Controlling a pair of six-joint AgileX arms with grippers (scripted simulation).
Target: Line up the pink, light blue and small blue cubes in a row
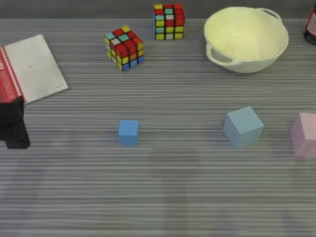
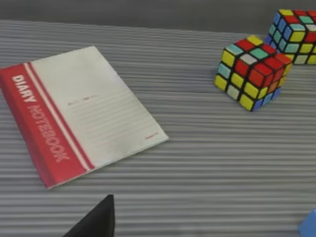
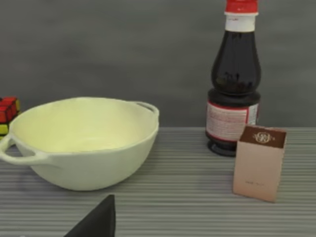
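Blue small cube (image 1: 128, 132) left, light blue (image 1: 243, 126) & pink (image 1: 303, 134) right; gripper states can't tell.

Small blue cube (image 1: 128, 132) saturated blue; light blue cube (image 1: 243, 127) pale; pink cube (image 1: 304, 134) pale pink; bowl (image 1: 217, 53) cream.

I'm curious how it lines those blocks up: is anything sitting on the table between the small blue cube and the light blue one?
Nothing visible does. From above, bare table lies between the small blue cube and the light blue cube. The pink cube sits just beyond.
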